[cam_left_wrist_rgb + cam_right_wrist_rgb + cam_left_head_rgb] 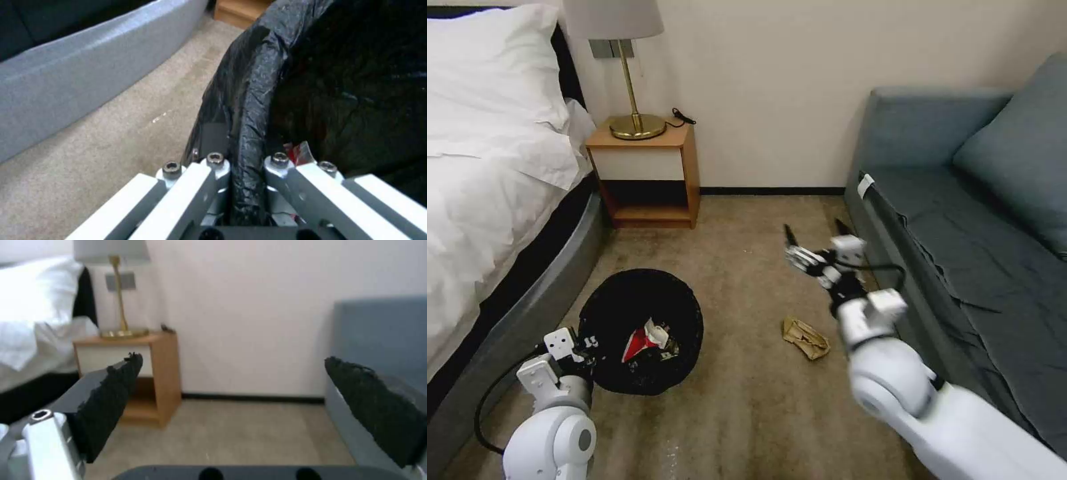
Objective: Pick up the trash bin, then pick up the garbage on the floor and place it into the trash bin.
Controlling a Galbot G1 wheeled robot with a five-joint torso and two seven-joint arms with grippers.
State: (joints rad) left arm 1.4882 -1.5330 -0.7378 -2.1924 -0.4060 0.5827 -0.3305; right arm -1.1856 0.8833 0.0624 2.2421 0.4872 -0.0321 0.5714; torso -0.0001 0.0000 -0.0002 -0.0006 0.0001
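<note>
The left gripper's [247,173] jaws are clenching the rim of the trash bin [640,330], one finger outside the black liner and one inside, as the left wrist view shows. The right gripper [817,241] is hanging released, its jaws spread wide with nothing between them, pointing toward the far wall above the carpet [747,413].

Judging by how things lie, the task is sitting well past its midpoint. The bin is already in the left grip, low by the bed frame [527,300]. Inside it, past the inner finger, a red-white snack packet [644,340] is lying on the liner; other pieces may be lying with it, but I cannot tell them apart in the dark interior. One piece of garbage is remaining outside: the crumpled tan paper [805,337], lying on the carpet below and behind the open right jaws, between the bin and the sofa [960,267], well apart from the bin's rim.

What seems to be remaining is picking up that paper and placing it into the bin.
</note>
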